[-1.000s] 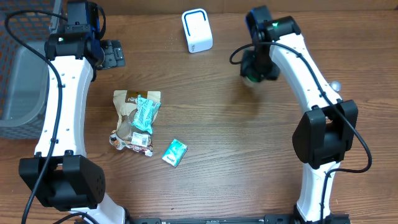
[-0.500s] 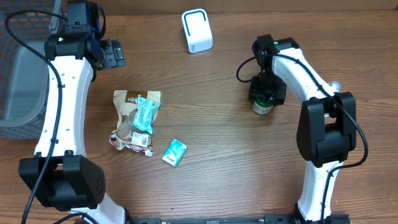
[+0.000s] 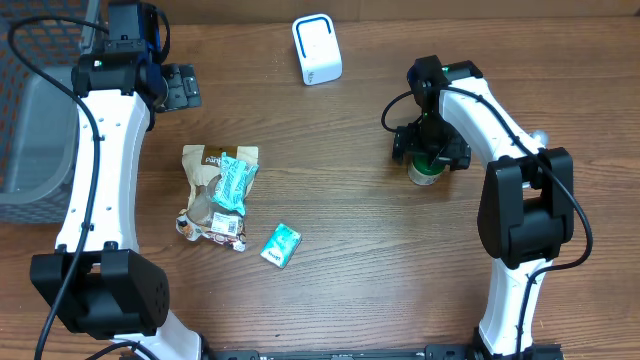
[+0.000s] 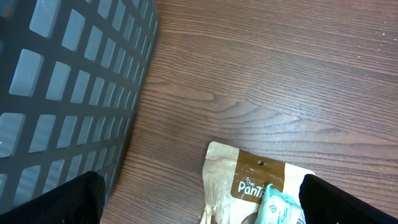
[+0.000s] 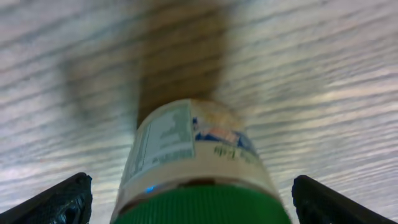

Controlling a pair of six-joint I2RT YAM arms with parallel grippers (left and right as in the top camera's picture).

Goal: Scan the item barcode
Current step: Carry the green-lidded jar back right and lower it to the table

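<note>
Counter: dark wood grain (image 3: 350,220); grey basket (image 3: 30,110) at left, white scanner (image 3: 317,48) at the far edge.
Bottle: the green-capped bottle (image 3: 424,172) stands upright, well apart from the scanner.
Right gripper (image 3: 431,152): jaws spread either side of the bottle, not gripping it.
Left gripper (image 3: 180,87): jaws spread, empty.
Progress: likely this item's scan is finished; the snack pouches (image 3: 220,190) and teal packet (image 3: 281,244) seem left to do.

wooden bench (image 3: 350,270), grey mesh basket (image 3: 28,130) at left edge, brown snack pouch (image 3: 203,160) under teal wrapper (image 3: 236,182), small teal packet (image 3: 281,245) nearby

The green-capped bottle (image 5: 186,149) stands upright on the tabletop (image 5: 323,93), white label showing, between my right gripper's (image 5: 194,200) spread fingers.
</note>
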